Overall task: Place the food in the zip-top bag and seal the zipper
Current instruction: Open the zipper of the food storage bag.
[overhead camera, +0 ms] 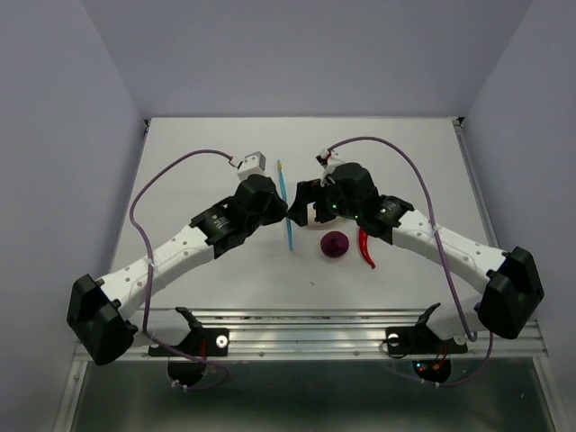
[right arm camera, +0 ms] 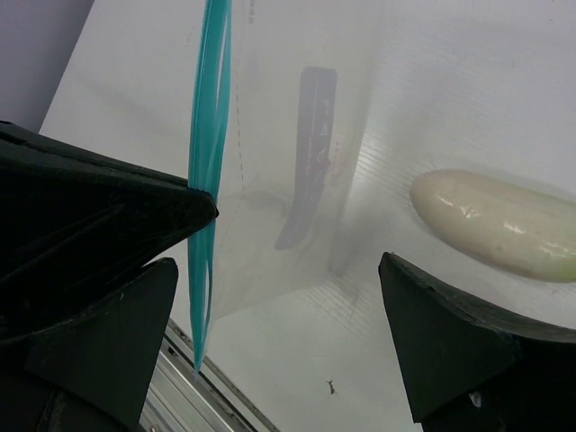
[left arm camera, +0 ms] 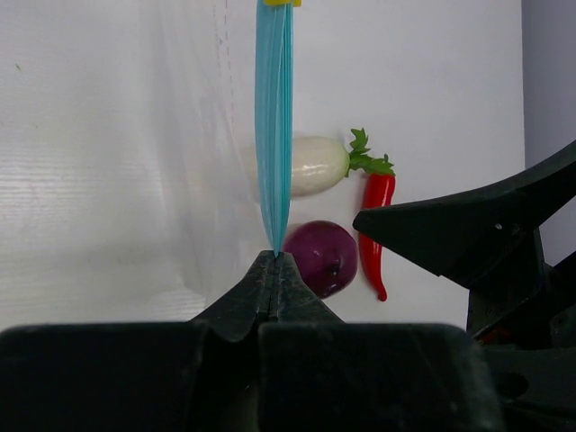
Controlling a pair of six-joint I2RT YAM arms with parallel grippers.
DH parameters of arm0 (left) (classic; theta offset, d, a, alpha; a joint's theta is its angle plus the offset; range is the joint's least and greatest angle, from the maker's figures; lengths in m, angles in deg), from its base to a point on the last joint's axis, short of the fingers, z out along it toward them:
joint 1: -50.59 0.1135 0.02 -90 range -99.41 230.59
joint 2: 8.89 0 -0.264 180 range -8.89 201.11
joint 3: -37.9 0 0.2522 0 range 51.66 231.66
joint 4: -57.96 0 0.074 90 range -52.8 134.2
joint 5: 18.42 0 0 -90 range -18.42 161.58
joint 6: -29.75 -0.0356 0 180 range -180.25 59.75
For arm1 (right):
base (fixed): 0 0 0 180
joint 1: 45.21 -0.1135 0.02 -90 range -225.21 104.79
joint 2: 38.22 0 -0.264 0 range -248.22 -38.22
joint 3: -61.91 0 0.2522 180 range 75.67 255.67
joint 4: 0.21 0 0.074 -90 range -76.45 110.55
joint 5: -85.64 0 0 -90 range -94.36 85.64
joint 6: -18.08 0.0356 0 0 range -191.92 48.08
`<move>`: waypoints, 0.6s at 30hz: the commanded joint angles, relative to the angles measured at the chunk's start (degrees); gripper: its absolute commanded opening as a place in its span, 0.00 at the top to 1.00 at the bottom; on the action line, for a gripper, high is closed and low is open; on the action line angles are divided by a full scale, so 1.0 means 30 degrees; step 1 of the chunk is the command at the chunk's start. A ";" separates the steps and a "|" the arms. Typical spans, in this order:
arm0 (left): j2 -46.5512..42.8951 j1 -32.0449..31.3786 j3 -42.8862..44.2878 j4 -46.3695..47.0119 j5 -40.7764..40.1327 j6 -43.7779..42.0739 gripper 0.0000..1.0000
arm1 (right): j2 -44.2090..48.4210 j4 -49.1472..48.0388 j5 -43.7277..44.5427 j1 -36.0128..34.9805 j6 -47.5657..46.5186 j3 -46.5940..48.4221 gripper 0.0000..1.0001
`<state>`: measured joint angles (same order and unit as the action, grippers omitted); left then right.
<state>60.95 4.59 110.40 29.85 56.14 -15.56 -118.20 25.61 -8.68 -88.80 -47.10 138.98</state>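
At the centre of the table [overhead camera: 396, 153], the left gripper [left arm camera: 274, 256] has its fingers pressed fully together on the middle of the blue zipper [left arm camera: 274, 135], which runs past it both ways as a straight strip. The clear zip-top bag [right arm camera: 297, 135] spreads from this strip as a thin, crinkly film. The right gripper [right arm camera: 279, 263] stands just beside the strip on the opposite side, fingers spread wide and holding nothing. Beyond it, the white radish [right arm camera: 495, 225] lies on the table outside the bag, near its edge. The purple onion [overhead camera: 335, 244] and the red chili pepper [overhead camera: 366, 248] lie side by side just past the radish, toward the right arm, also outside the bag.
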 commanded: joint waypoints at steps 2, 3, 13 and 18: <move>-0.0166 -0.0019 -0.0098 0.0418 -0.0419 0.0133 1.00 | 0.0470 0.0201 0.0297 -0.0117 -0.0334 0.0548 0.00; -0.0166 -0.0019 -0.0098 0.0418 -0.0390 0.0163 1.00 | 0.0441 0.0201 0.0267 -0.0117 -0.0333 0.0548 0.00; -0.0254 -0.0019 -0.0185 0.0565 -0.0126 0.0251 1.00 | -0.0027 0.0493 0.0471 -0.0117 -0.0392 0.0635 0.06; -0.0313 -0.0019 -0.0274 0.0681 -0.0068 0.0280 1.00 | -0.0377 0.0494 0.0416 -0.0117 -0.0363 0.0811 0.12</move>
<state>60.95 4.59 110.31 29.88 56.20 -14.86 -118.51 27.44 -7.89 -88.80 -47.54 138.98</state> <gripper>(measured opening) 0.017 0.902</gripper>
